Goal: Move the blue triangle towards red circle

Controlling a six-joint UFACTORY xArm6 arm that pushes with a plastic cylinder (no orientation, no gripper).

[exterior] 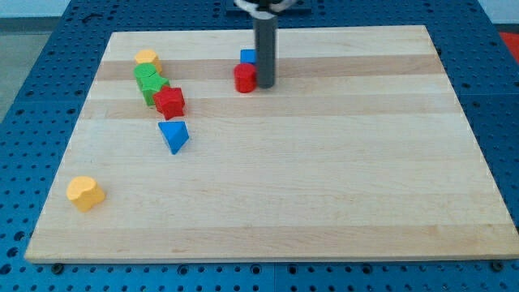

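The blue triangle [173, 135] lies on the wooden board [324, 178] at the view's left of centre. The red circle [245, 78] stands near the view's top centre, up and to the right of the triangle. My tip [265, 84] is the end of the dark rod right beside the red circle, on its right side, touching or nearly touching it. The tip is far from the blue triangle.
A blue block [248, 57] sits just behind the red circle. A red star-like block [170, 102] lies just above the blue triangle, next to two green blocks [150, 83] and a yellow block [147, 58]. A yellow heart-like block [85, 193] lies at the lower left.
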